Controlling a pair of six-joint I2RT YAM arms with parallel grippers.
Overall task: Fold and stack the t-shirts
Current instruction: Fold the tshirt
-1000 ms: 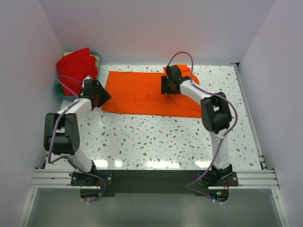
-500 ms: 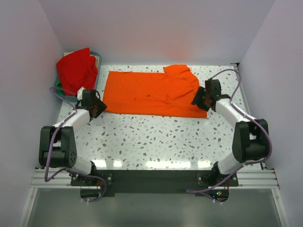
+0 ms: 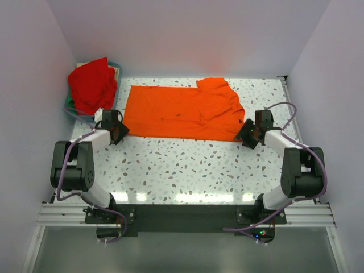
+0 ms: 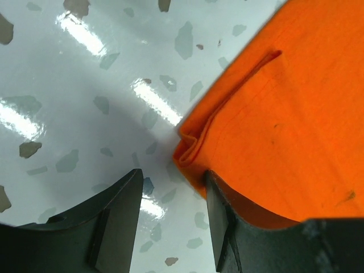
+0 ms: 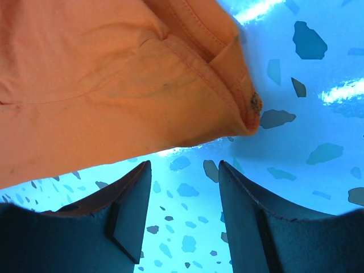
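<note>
You are looking down on a glossy white table (image 3: 187,168) flecked with grey speckles, with bright glare strips along its near side. Plain pale walls (image 3: 187,34) close it in at the back and on both sides.

The orange t-shirt (image 3: 176,114) lies spread flat across the far half of the table, with one part folded over on its right side. The red t-shirt (image 3: 91,82) is bunched up in a blue-green basket (image 3: 69,106) in the far left corner.

Your left gripper (image 3: 119,132) sits low at the orange shirt's near left corner, jaws spread and gripping nothing. The folded hem lies at the gap, by one finger. Your right gripper (image 3: 245,135) is at the near right corner, jaws also apart, with the cloth edge just ahead of its fingertips.
</note>
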